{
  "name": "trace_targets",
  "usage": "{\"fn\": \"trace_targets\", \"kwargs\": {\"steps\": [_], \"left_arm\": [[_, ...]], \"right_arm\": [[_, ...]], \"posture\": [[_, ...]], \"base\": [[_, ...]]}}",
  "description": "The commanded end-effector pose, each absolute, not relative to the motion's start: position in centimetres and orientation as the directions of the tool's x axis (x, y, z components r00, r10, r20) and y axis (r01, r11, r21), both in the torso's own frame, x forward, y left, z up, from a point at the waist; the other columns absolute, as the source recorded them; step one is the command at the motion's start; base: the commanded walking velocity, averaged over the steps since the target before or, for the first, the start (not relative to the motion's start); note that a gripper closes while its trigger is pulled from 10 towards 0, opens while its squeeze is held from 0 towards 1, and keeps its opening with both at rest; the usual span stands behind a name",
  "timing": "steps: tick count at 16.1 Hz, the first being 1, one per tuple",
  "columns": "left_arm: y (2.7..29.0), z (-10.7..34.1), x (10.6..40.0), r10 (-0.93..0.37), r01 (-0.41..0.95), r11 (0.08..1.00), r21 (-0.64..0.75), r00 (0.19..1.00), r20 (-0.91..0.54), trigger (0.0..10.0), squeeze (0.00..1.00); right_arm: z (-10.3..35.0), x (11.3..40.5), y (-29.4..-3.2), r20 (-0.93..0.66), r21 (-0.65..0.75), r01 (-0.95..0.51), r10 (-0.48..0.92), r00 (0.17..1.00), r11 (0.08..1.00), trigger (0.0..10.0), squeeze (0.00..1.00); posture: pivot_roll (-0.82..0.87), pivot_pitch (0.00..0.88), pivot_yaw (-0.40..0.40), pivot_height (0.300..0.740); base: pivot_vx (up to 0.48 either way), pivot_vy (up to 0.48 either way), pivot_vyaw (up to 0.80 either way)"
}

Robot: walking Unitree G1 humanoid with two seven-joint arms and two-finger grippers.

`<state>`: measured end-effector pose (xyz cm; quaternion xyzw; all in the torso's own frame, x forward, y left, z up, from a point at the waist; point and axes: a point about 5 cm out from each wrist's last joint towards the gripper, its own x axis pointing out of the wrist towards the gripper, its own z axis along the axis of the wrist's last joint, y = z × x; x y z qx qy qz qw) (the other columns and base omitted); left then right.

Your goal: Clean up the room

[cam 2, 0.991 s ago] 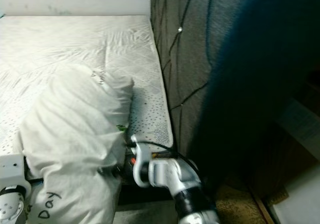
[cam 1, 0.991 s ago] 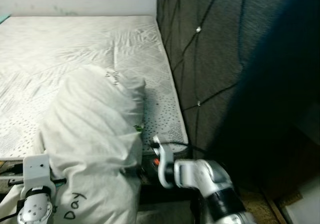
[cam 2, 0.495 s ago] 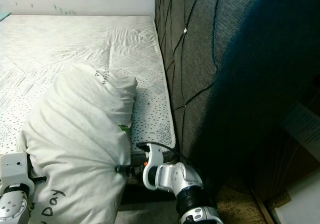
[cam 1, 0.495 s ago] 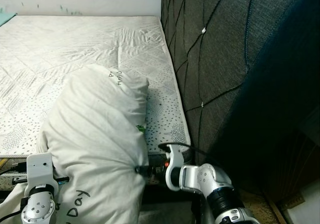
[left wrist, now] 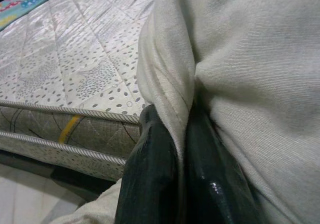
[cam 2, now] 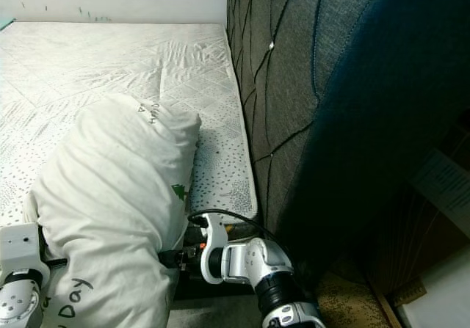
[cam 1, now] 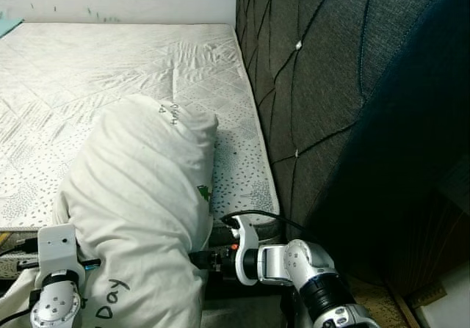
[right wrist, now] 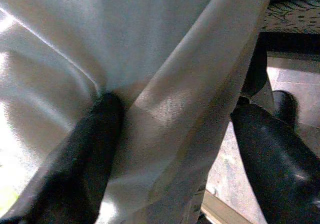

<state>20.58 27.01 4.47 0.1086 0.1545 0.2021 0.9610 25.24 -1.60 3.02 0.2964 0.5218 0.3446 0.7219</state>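
Currently mid-placement: white pillow [cam 1: 136, 210] held at both sides of its near half, far end lying on the bare mattress [cam 1: 110, 71], near end overhanging the near edge beside the dark tufted headboard [cam 1: 323, 86] on the right. Left gripper [left wrist: 172, 149] is pinched closed on a fold of pillow fabric. Right gripper [right wrist: 170, 134] has its fingers spread wide with a fold of cloth between them; looks loosely hooked, not clamped. Next move, by my read: push the pillow further onto the mattress toward the headboard, then let go. Pillow looks soft, creased, cream-white, with handwritten "Day" near the low end, small green mark on the side.
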Motion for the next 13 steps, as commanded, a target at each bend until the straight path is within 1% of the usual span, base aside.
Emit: {"fn": "trace_targets", "kwargs": {"steps": [1,5,8,10,11,13], "left_arm": [[25.0,3.8,21.2,0.339,-0.277,0.931,0.238,0.897,-0.283,0.0,0.0],[24.9,3.7,21.2,0.338,-0.275,0.931,0.238,0.897,-0.285,0.0,0.0],[24.9,3.7,21.2,0.337,-0.272,0.931,0.242,0.897,-0.285,0.0,0.0],[24.7,4.2,21.9,0.324,-0.248,0.922,0.299,0.915,-0.239,0.0,0.0],[24.5,4.3,22.2,0.317,-0.242,0.923,0.299,0.919,-0.235,0.0,0.0],[24.6,4.4,22.8,0.337,-0.273,0.926,0.262,0.91,-0.241,0.0,0.0]], "right_arm": [[4.8,23.6,3.5,-0.436,0.863,-0.224,0.891,0.127,0.454,0.0,0.0],[4.8,23.4,3.6,-0.419,0.87,-0.235,0.901,0.108,0.433,0.0,0.0],[5.1,23.0,3.9,-0.396,0.878,-0.262,0.915,0.074,0.401,0.0,0.0],[5.2,22.9,4.0,-0.391,0.879,-0.271,0.918,0.063,0.393,0.0,0.0],[5.2,22.9,4.0,-0.391,0.879,-0.271,0.918,0.063,0.393,0.0,0.0],[5.3,22.9,4.0,-0.388,0.88,-0.273,0.92,0.064,0.39,0.0,0.0]], "posture": [[-0.05,0.0,-0.045,0.57],[-0.05,0.0,-0.048,0.57],[-0.05,0.0,-0.051,0.57],[-0.05,0.0,-0.051,0.57],[-0.05,0.0,-0.051,0.57],[-0.05,0.0,-0.057,0.57]], "base": [[0.0,0.0,0.0],[0.0,0.0,0.0],[0.0,0.0,0.0],[0.0,0.0,0.0],[0.0,0.0,0.0],[0.0,0.0,0.0]]}}
